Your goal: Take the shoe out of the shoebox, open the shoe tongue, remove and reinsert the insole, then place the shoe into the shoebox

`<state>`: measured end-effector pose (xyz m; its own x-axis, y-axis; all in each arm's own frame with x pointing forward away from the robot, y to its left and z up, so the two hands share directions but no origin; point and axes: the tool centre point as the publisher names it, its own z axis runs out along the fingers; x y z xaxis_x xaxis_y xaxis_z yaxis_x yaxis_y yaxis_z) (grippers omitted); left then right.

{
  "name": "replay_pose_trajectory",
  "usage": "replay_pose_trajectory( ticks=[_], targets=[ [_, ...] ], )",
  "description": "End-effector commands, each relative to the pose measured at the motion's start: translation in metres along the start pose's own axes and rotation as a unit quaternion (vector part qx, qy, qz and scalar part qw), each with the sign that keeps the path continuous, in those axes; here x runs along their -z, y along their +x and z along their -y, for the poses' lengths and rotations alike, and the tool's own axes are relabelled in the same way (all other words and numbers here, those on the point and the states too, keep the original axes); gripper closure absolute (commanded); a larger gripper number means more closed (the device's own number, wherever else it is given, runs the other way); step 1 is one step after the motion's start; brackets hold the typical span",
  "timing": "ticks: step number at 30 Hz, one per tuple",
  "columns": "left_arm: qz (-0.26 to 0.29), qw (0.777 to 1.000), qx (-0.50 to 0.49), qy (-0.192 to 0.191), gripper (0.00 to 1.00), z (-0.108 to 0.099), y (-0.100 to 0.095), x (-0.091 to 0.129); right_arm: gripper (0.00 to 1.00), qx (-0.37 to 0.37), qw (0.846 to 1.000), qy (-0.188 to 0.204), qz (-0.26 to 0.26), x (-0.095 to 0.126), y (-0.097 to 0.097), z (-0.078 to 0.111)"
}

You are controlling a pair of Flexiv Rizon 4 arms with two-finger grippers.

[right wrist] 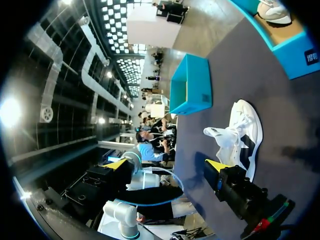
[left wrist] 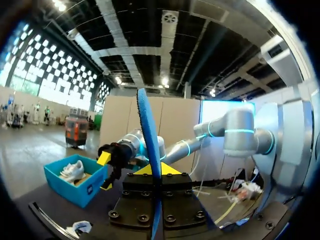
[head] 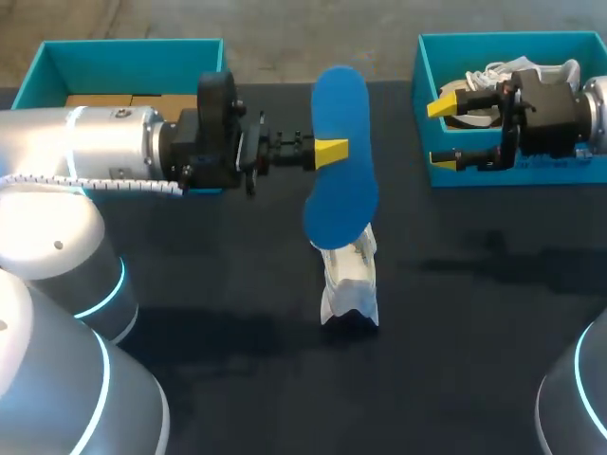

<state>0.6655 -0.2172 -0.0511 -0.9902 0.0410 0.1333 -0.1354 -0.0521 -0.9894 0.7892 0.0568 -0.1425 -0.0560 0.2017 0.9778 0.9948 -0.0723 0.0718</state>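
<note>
Evidently the left pincer [head: 330, 152] is clamped on the blue insole [head: 340, 180], raised over the white shoe [head: 349, 284] lying mid-tabletop, likely ready for reinsertion. The right pincer [head: 443, 134] hangs wide open above the far-right shoebox [head: 474, 40], free to steady the shoe.

Ceiling lamps [right wrist: 9, 111] glare (wrist views); soft shadows cross the table [head: 474, 322].

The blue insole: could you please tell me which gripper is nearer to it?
Left. The left gripper is shut on the blue insole; the right gripper hangs open off to its side, over the right shoebox.
</note>
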Motion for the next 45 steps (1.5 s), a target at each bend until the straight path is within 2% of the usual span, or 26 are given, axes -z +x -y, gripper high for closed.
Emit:
replay_pose_trajectory(
  ticks=[1,5,6,13,14,39,43,44,45],
  targets=[
    [-0.031,0.976,-0.217,0.009,1.00,-0.005,-0.003,0.009,0.00,0.000,1.000,0.000,0.001,-0.002,0.000,-0.001],
    [-0.036,0.950,-0.309,-0.015,1.00,-0.004,-0.011,0.013,0.00,0.000,1.000,0.000,0.001,-0.002,0.000,-0.001],
    [-0.036,0.935,-0.352,-0.021,1.00,-0.003,-0.015,0.014,0.00,0.000,1.000,0.000,0.001,-0.002,0.000,-0.001],
    [-0.014,0.888,-0.456,-0.049,1.00,0.004,-0.026,0.020,0.00,0.000,1.000,0.000,0.001,-0.002,0.000,-0.001],
    [-0.014,0.894,-0.445,-0.059,1.00,0.004,-0.026,0.021,0.00,0.000,1.000,0.000,0.001,-0.002,0.000,-0.001],
    [-0.014,0.894,-0.445,-0.059,1.00,0.004,-0.026,0.021,0.00,0.000,1.000,0.000,0.001,-0.002,0.000,-0.001],
    [-0.003,0.865,-0.499,-0.055,1.00,-0.001,-0.041,0.018,0.00,0.000,1.000,0.000,0.001,-0.002,0.000,-0.001],
    [-0.006,0.850,-0.523,-0.059,1.00,-0.002,-0.043,0.018,0.00,0.000,1.000,0.000,0.001,-0.002,0.000,-0.001],
    [-0.012,0.821,-0.567,-0.071,1.00,-0.006,-0.046,0.017,0.00,0.000,1.000,0.000,0.001,-0.002,0.000,-0.001]
  ],
)
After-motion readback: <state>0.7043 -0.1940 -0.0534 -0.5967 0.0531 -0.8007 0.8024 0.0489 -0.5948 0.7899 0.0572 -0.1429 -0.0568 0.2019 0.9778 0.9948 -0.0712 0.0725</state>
